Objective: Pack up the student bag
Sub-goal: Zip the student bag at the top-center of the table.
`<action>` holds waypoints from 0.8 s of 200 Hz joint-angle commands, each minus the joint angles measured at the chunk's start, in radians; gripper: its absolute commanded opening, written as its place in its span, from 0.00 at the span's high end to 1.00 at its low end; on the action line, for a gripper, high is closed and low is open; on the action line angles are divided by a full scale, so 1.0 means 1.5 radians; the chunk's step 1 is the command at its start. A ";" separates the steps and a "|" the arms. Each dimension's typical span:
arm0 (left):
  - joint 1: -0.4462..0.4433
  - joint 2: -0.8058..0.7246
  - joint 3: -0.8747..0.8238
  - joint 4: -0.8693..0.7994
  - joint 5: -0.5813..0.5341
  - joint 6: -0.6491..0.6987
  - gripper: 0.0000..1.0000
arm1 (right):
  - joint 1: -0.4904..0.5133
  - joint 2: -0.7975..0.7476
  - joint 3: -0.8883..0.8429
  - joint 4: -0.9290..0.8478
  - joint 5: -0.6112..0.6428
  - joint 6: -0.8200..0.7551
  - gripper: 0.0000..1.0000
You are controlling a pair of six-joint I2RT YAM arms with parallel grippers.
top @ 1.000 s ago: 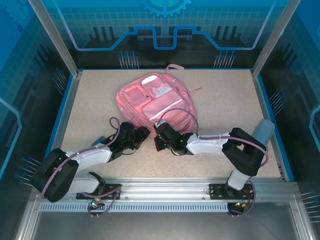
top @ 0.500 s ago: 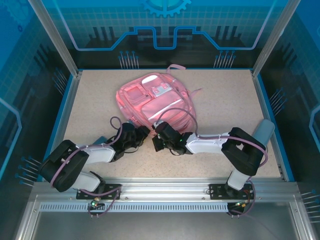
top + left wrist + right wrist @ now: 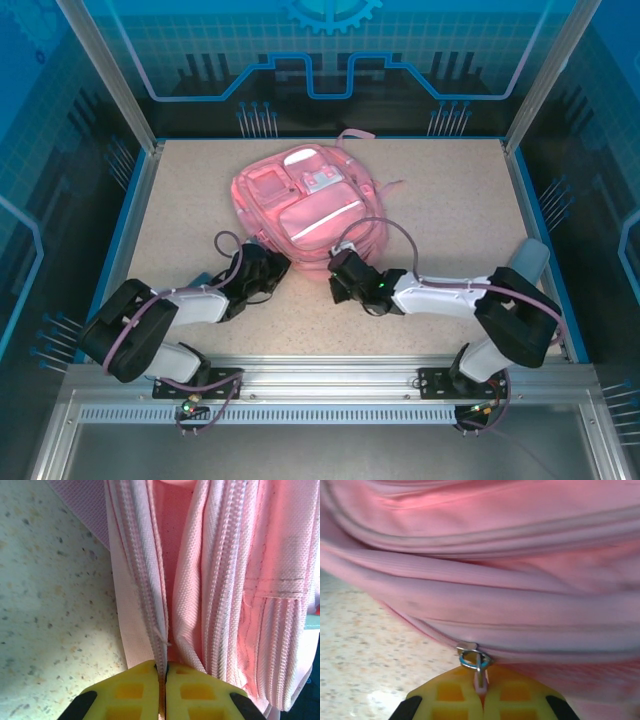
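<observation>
Yellow pads (image 3: 132,692) of the left gripper (image 3: 161,676) are pressed together, pinching the end of a pale zip seam (image 3: 150,605) on the student bag (image 3: 225,580). The right gripper (image 3: 481,686) is likewise closed, clamping a small pull tab (image 3: 479,680) that hangs from a metal ring (image 3: 471,659) on another zip. The bag is soft pink fabric with several zipped pockets and pale patches. It lies flat mid-worktop (image 3: 450,200), nearer the far edge, with both grippers at its near edge.
</observation>
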 commanded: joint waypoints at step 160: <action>0.099 -0.405 -0.008 -0.454 -0.020 -0.001 0.26 | -0.001 0.243 0.360 -0.029 -0.350 -0.114 1.00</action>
